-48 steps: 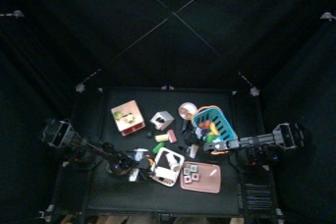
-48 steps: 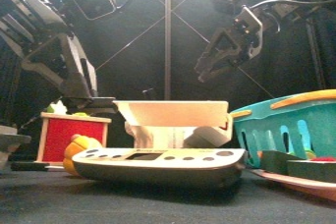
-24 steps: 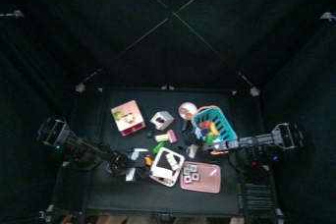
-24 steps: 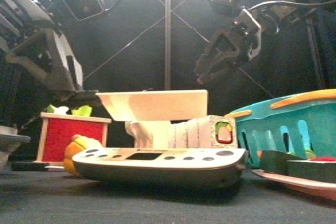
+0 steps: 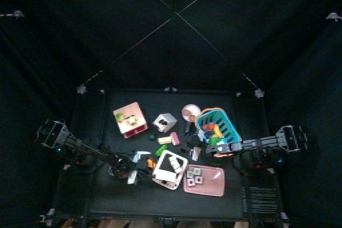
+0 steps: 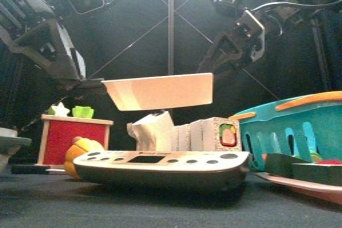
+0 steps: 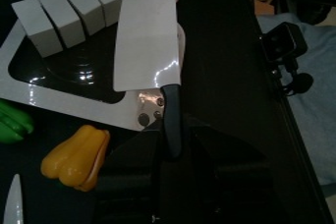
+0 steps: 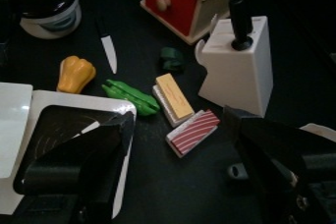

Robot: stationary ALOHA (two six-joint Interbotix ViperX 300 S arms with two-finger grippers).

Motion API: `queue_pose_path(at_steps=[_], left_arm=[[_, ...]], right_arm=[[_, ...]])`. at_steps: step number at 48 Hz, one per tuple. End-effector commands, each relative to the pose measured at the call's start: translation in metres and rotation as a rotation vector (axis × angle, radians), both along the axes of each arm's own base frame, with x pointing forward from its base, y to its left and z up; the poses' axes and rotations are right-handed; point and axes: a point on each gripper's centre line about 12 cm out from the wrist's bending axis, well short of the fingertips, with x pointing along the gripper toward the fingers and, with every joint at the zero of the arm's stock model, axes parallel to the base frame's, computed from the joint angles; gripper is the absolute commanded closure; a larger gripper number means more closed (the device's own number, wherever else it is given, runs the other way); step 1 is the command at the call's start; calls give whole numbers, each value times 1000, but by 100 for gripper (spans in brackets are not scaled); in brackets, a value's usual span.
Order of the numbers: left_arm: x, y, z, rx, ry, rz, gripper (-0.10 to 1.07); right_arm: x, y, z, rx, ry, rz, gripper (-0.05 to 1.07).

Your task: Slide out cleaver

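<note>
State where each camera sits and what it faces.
Top: overhead, slanting down at the table and back wall; both arms show.
Front: table edge, looking level; cleaver, arms behind.
Left wrist: on that arm, over cleaver; own jaws.
Right wrist: on that arm, facing knife block; own jaws.
Shared: front and left wrist both show cleaver.

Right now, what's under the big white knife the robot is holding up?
Under the broad white cleaver blade, held by its black handle in the left tool, sits a black toy cooktop with a white rim. The blade hides some of the cooktop.
</note>
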Motion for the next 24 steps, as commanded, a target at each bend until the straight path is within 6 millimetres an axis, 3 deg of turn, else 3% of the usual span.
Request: queue_pose_path(at_steps=[1, 24], left_arm=[[3, -2, 9, -12, -30, -3, 42], [8, -3, 16, -26, -52, -2, 43]], right_arm=[[3, -1, 13, 2, -39, -2, 1], [3, -1, 13, 0, -38, -3, 1]])
